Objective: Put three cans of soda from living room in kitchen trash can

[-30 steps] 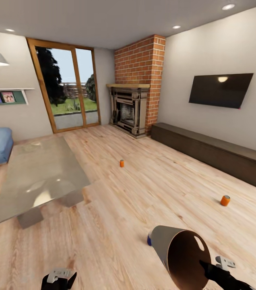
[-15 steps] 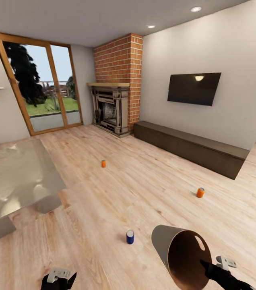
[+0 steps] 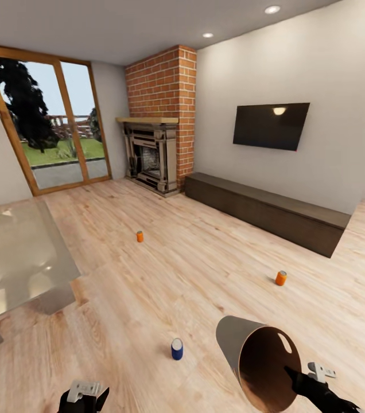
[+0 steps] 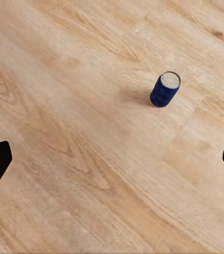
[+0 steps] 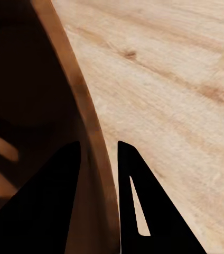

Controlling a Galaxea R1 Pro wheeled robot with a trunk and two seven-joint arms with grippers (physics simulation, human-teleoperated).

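Two orange soda cans stand upright on the light wood floor (image 3: 205, 269) of the living room: far can (image 3: 140, 236) near the view's centre at about 8 o'clock, right-hand can (image 3: 280, 278) at about 4 o'clock from centre, well apart from each other. One blue can (image 3: 177, 349), upright, silver-topped, sits near the bottom of the head view at 6 o'clock, just beside the trash can; seen also from the left wrist (image 4: 165, 89).

Trash can (image 3: 257, 358): pale grey outside, copper-brown inside, tipped on its side in the air with its mouth toward the camera, slot hole near the rim, at 5 o'clock. Held by the right gripper (image 3: 300, 381), whose two dark fingers (image 5: 46, 206) are clamped over the rim wall (image 5: 83, 121), one inside and one outside.

Left gripper (image 3: 84, 398): low at 7 o'clock, jaws spread wide apart, empty, over bare floor with the blue can ahead of it.

Surroundings: glass-topped table (image 3: 16, 264) at 9 o'clock; wood-framed glass doors (image 3: 47, 129) at 10 o'clock; red-brick fireplace (image 3: 159, 126) at 12 o'clock; long low dark-brown cabinet (image 3: 266, 212) at 2 o'clock along the wall; black wall-mounted screen (image 3: 270, 126) above the cabinet.
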